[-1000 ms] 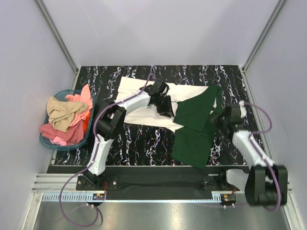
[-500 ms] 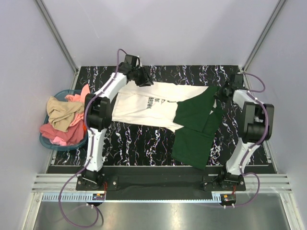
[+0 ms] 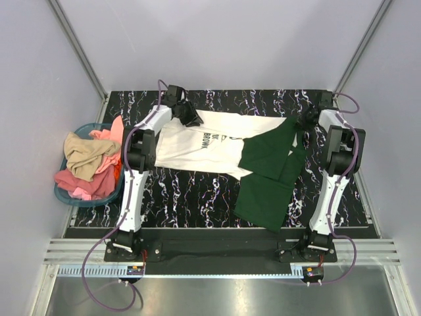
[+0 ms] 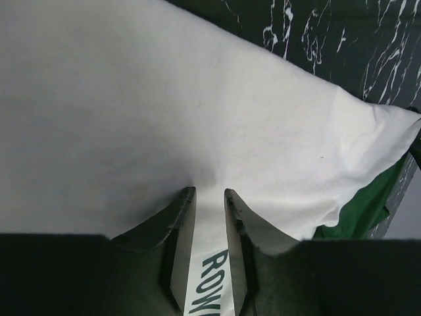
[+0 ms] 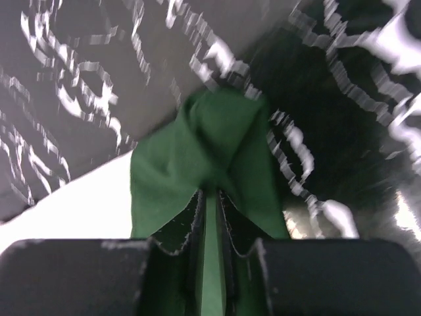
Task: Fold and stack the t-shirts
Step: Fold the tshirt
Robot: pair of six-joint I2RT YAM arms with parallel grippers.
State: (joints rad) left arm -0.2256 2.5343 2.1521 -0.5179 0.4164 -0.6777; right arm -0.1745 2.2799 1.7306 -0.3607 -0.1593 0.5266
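Marble-patterned black table (image 3: 197, 191) carries both garments, laid out and not yet folded. The cream-white t-shirt (image 3: 197, 141) lies spread across the far left and middle of the table, its dark lettering (image 3: 206, 139) face up. The dark green t-shirt (image 3: 266, 178) lies to its right, running from the far right corner down toward the near edge, and its left side overlaps the white shirt's right end. A blue basket (image 3: 77, 201) of pink and tan clothes (image 3: 92, 161) sits off the table's left edge.

The left gripper (image 3: 189, 117) is at the white shirt's far left edge. Its wrist view shows the jaws drawn nearly together with a pinch of white cloth (image 4: 164, 99) at the tips (image 4: 209, 192), so it seems to be clenched on that shirt. The right gripper (image 3: 308, 120) is at the green shirt's far right corner, and its own camera shows it closed on a bunched peak of green fabric (image 5: 210, 145) between the jaws (image 5: 210, 192).

By my reading the task is at an early stage. No fold shows in either shirt and nothing is stacked, so both folds and the stacking remain.
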